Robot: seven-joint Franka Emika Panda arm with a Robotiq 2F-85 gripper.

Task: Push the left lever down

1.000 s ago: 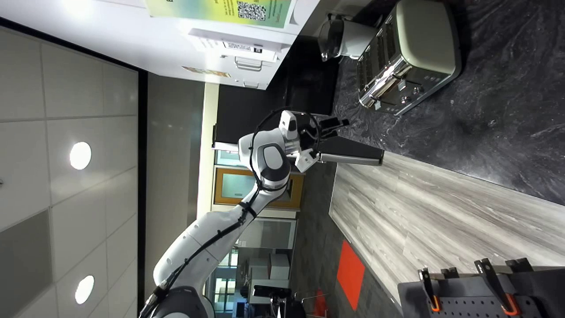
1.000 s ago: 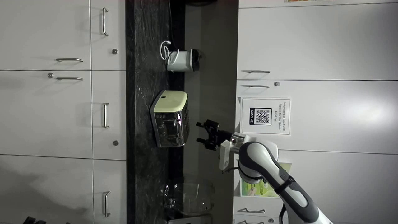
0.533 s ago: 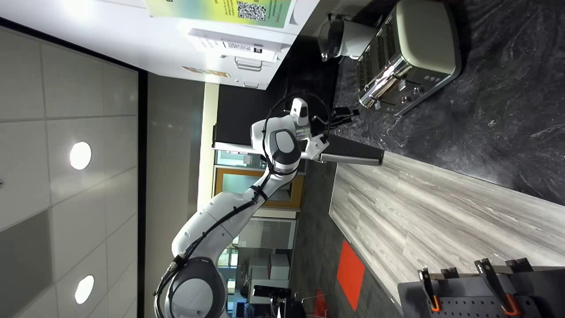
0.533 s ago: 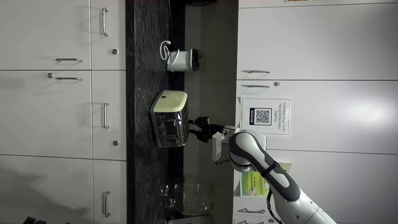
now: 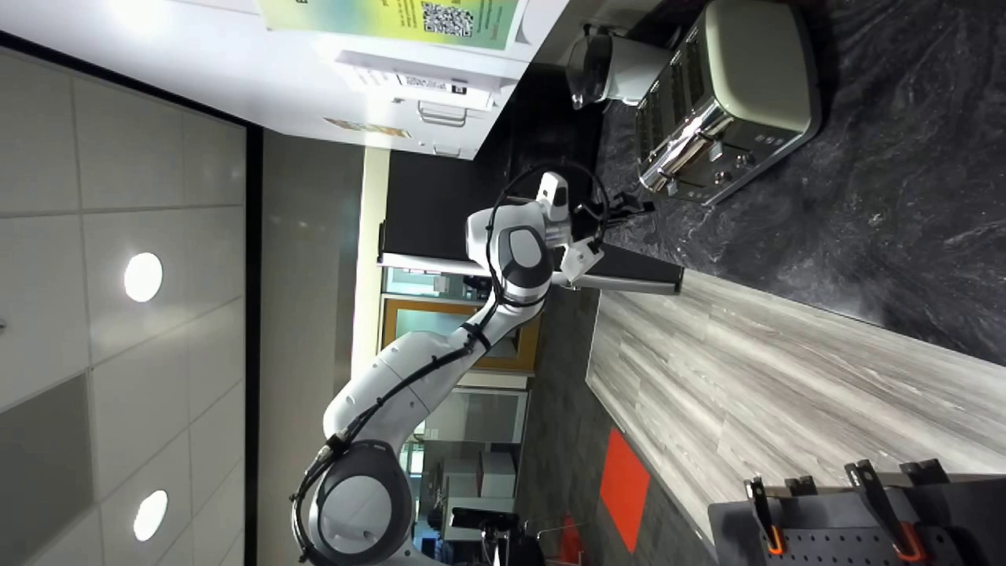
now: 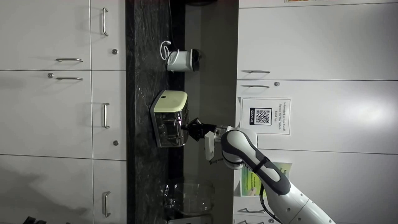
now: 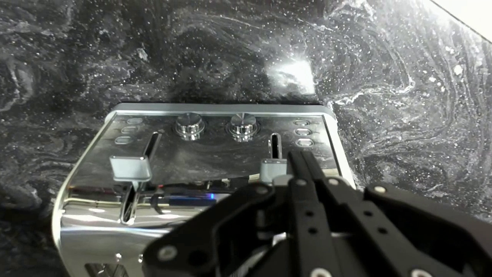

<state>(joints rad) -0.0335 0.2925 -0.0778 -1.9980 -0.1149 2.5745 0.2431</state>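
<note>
In the gripper (image 7: 301, 154) the jaws are held together on nothing, presumably so that the left lever (image 7: 272, 171) can be pressed as by one rod. Judged from the front of the toaster (image 7: 188, 159), that lever is seen right of centre in the wrist view, apparently raised; contact cannot be told. The arm (image 6: 270, 171) is extended from the lower right of an exterior view, gripper aimed downward

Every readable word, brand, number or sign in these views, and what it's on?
"Interested in free food? Sign up for the Gates- Food list!": white sheet on the cabinet door.
"SCAN ME": black border around that sheet's QR code.
Too small or blurred: print on the green-yellow poster; the small dark mark on the toaster.
No brand or number is legible.
</note>
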